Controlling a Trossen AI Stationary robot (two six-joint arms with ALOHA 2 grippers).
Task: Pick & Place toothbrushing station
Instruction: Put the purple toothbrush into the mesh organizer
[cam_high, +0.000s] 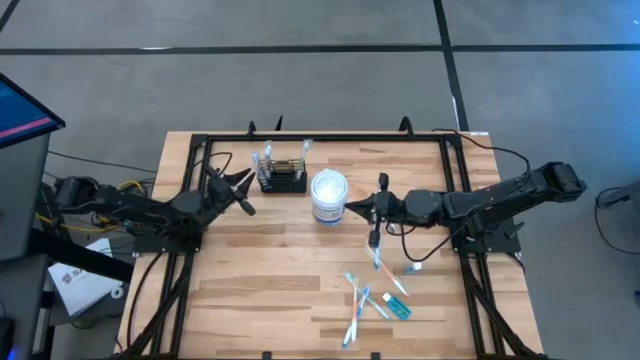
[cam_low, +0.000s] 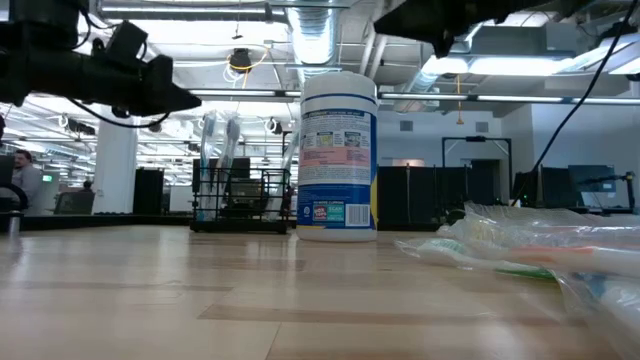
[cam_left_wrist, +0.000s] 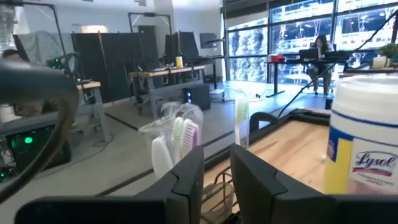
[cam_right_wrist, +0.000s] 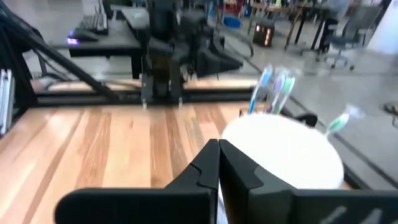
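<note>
The toothbrushing station (cam_high: 282, 180), a low black wire rack, stands at the table's far middle on its base, with plastic-wrapped toothbrushes (cam_left_wrist: 186, 134) upright in it. My left gripper (cam_high: 246, 193) hovers level just left of it, open with a narrow gap and nothing between the fingers (cam_left_wrist: 186, 180). A round white tub (cam_high: 328, 196) stands right of the rack. My right gripper (cam_high: 352, 208) hangs shut just right of the tub, above its lid (cam_right_wrist: 280, 149), pointing toward it.
Several loose wrapped toothbrushes (cam_high: 372, 298) lie on the near right of the wooden table. A black frame rail (cam_high: 330, 137) runs along the far edge behind the rack. Bare wood lies at the near left (cam_high: 250, 290).
</note>
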